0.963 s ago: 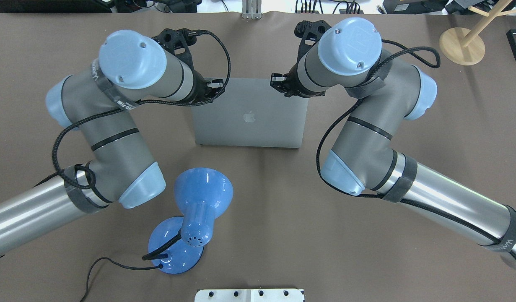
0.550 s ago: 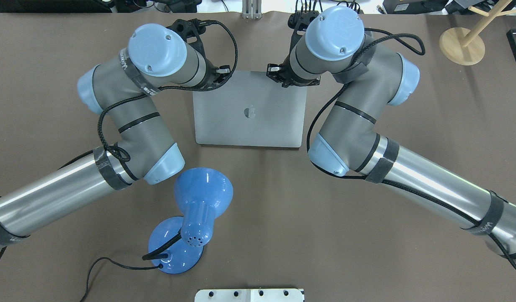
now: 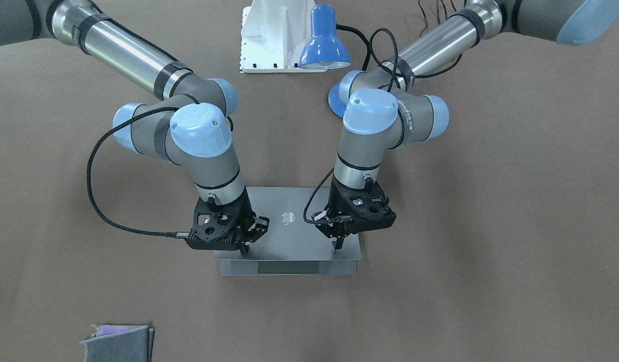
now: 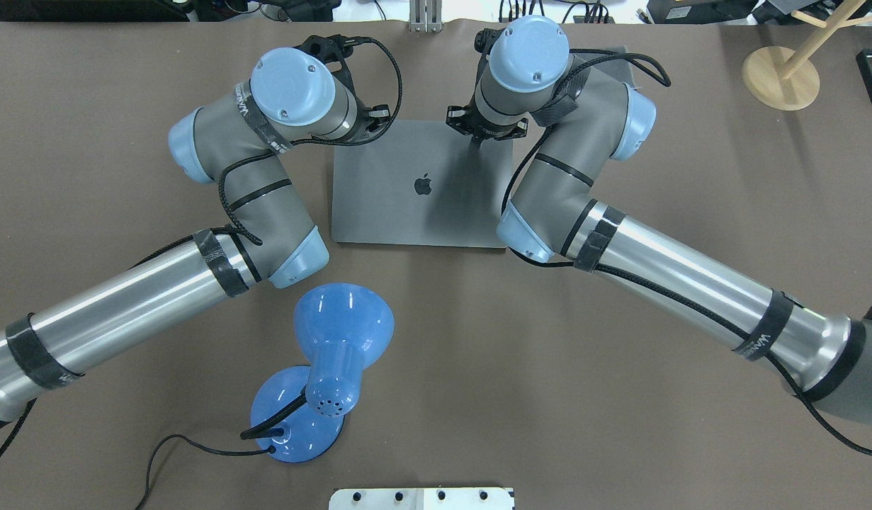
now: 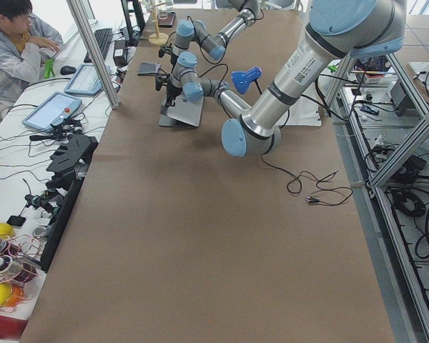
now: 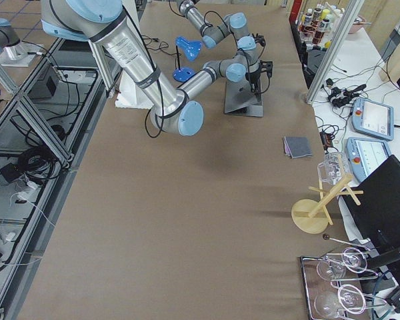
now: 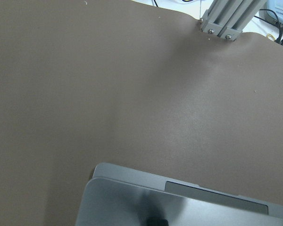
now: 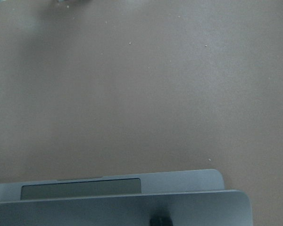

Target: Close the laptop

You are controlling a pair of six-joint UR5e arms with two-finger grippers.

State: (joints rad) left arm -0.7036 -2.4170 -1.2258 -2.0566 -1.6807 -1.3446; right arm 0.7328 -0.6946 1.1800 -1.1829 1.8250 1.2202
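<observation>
Two end effectors touching lid of slim grey-silver metal laptop (image 3: 294, 241): left end effector (image 3: 336, 245), right end effector (image 3: 244, 248), fingers of both drawn narrow; lid sitting nearly shut

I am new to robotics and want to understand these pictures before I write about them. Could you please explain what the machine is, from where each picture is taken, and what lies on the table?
These are two robot arms at a brown table, each ending in a two-finger gripper. One picture looks down from behind the robot, one faces it from across the table, two look along the table from its ends, and two come from cameras on the wrists. On the table lie a grey laptop, a blue desk lamp, a folded grey cloth and a wooden stand. Nothing is held: the left gripper and right gripper, fingers apparently together, rest on the lid, which is almost shut; a strip of the base shows beyond its edge.
</observation>
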